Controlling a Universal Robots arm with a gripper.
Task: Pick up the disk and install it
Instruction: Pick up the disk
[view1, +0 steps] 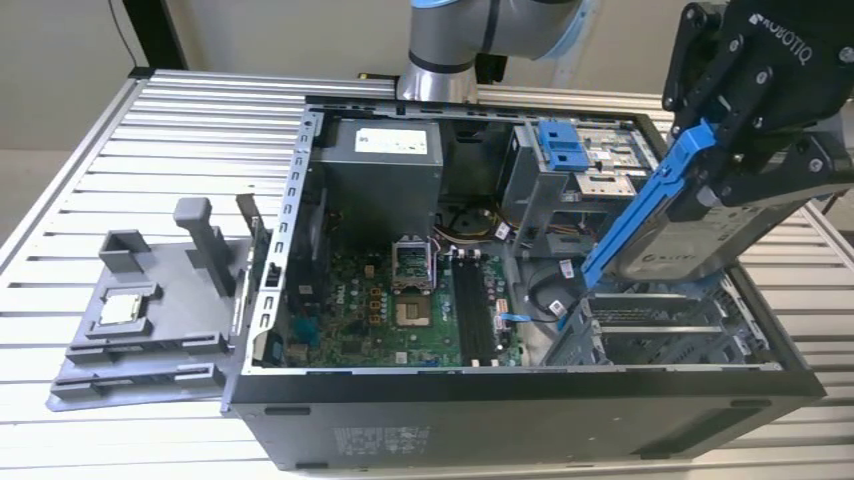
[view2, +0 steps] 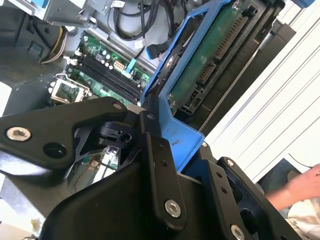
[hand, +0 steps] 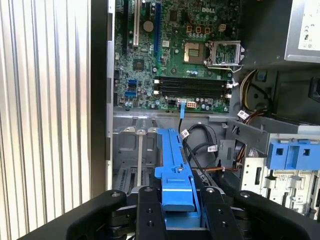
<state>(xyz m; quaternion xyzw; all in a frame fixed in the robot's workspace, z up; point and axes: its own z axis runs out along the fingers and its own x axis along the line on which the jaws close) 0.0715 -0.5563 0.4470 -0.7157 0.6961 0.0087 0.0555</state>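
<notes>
Gripper (view1: 742, 165): fingers (hand: 149, 212) clamped tight on the disk (view1: 687, 250), pressing the blue frame (hand: 175, 172) from both sides; in both wrist views the frame sits squarely between them.
Disk: between the fingers, lifted clear of the case (view1: 507, 425) and steeply tilted. Its low end reaches out past the fingertips and its circuit-board face (view2: 210, 55) is turned outward.
Bay (hand: 135, 155): past the fingertips, just beyond the disk's low end and not touching it.
Cables (hand: 200, 145): past the fingertips, beside the bay and close to the frame's low end.
Motherboard (hand: 190, 60): farther out past the fingertips, well apart from the disk.
Step in hand: judged to be bringing the disk to the bay; the pickup is done and seating is not.
Doing it well: line the frame's long edges up with the bay rails before any contact. The tilt probably has to flatten so both rails enter together, and a slow, straight push should avoid jamming.
Risk: the low corner could snag the cables or ride over a rail. A person's hand (view2: 300, 185) is beyond the table's edge, well away from the case.
</notes>
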